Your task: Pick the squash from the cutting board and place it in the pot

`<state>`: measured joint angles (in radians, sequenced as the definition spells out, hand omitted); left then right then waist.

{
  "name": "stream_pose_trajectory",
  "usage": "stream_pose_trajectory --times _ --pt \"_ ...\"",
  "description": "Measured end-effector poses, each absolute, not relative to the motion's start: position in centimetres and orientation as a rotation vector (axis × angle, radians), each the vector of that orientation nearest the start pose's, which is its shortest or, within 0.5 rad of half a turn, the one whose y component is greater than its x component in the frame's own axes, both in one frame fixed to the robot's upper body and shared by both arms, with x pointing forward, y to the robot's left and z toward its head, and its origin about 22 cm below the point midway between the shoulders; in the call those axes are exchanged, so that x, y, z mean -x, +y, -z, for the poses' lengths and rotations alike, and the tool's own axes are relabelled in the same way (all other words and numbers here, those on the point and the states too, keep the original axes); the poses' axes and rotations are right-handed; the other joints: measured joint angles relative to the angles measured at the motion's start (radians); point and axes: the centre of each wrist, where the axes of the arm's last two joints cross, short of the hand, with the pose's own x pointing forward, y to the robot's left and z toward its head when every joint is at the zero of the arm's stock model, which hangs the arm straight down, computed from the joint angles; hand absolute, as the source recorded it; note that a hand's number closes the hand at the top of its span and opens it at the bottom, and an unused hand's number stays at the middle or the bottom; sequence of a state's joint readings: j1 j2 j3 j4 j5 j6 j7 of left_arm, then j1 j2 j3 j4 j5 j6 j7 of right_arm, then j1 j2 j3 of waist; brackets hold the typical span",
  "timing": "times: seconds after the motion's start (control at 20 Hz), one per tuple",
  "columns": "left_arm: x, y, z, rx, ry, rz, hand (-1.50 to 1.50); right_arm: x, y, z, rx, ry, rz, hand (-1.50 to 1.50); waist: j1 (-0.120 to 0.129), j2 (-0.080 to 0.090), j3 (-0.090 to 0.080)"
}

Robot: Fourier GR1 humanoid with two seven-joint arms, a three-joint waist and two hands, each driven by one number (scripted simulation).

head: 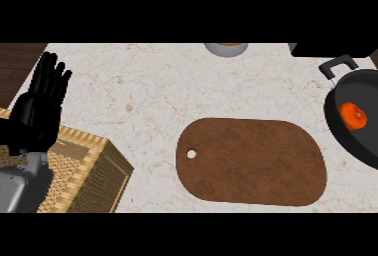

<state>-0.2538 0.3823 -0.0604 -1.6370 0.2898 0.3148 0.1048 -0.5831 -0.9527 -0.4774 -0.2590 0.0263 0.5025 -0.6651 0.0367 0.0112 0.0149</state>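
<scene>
The orange squash (355, 115) lies inside the dark round pot (341, 131) at the view's right edge, well apart from the left hand (35, 111), which rests at the far left with fingers straight and upward, holding nothing. The right hand does not show. Between them a brown wooden cutting board (251, 161), rounded with a small hole near one end, lies flat on the speckled pale stone surface (162, 85). A woven basket (85, 175) sits beside the left hand.
</scene>
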Motion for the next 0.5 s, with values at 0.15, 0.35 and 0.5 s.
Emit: stream_pose_trajectory --times 0.15,0.35,0.5 --pt "-29.1 26.9 -10.4 -0.144 -1.745 -0.075 0.0 -24.4 -58.9 -11.6 0.442 -1.699 -0.076 -1.5 -0.002 0.0 0.001" --pt "-29.1 26.8 -10.3 -0.147 -1.751 -0.077 0.0 -23.4 -59.7 -12.0 0.466 -1.686 -0.085 -1.5 -0.001 0.001 0.002" --pt "-29.1 26.7 -10.2 -0.151 -1.757 -0.076 0.0 -22.8 -60.1 -12.3 0.475 -1.674 -0.091 -1.5 -0.001 0.001 0.003"
